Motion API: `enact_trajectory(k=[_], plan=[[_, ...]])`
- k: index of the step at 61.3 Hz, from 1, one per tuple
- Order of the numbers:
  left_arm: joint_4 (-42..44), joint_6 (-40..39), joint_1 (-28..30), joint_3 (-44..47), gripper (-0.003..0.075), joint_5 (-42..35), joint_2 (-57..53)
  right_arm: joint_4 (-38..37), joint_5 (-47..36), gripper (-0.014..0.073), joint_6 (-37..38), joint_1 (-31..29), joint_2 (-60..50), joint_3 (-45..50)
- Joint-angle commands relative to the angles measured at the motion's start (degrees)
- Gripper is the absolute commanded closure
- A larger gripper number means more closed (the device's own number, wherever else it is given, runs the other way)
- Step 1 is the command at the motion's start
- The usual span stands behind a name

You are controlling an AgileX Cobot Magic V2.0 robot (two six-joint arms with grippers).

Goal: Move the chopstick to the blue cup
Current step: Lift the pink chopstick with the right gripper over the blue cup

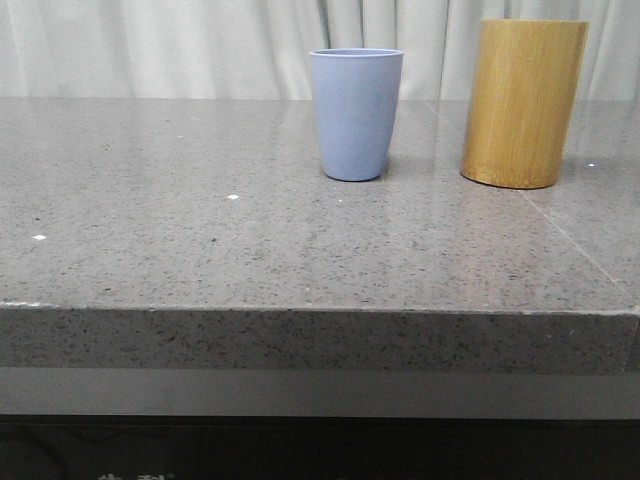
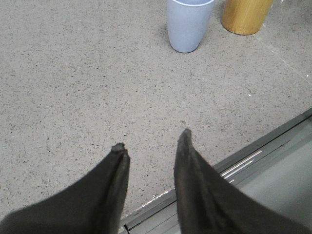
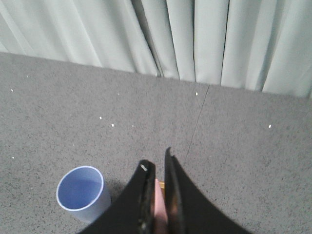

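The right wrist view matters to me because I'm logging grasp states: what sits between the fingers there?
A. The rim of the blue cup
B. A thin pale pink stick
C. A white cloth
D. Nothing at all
B: a sliver of the pale pink chopstick shows pinched between the right gripper fingers, beside the blue cup.

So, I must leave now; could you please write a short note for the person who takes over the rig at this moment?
Left hand: open, holds nothing, high over the table.
Right hand: shut on the chopstick, a pink strip between its fingers, high above the table.
Blue cup: upright and empty, left of the bamboo holder in the front view. In the right wrist view the cup is beside the hand, not under it.
Done: the chopstick is gripped.
Left: bring it over the cup, lower it in, release.
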Motion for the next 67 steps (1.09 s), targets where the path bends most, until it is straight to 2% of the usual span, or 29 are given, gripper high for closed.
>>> enact_trajectory(k=[1,11,27,38,67], plan=[[-0.64,0.16,0.22,-1.42,0.0477,-4.22,-0.05,0.84,-3.04,0.0662,-0.64,-0.05,-2.63,-1.82],[-0.64,0.16,0.22,-1.42,0.0477,-4.22,-0.05,0.85,-3.64,0.0662,-0.64,3.55,-2.57,-1.82],[-0.64,0.16,0.22,-1.42,0.0477,-4.22,-0.05,-4.56,-9.51,0.0659,-0.64,18.83,1.31,-1.76],[-0.64,0.16,0.22,-1.42,0.0477,-4.22,-0.05,-10.01,-10.27,0.0652,-0.64,25.4,5.92,-1.76],[-0.64,0.16,0.22,-1.42,0.0477,-4.22,-0.05,-9.58,-12.47,0.0652,-0.64,26.8,15.73,-1.76]])
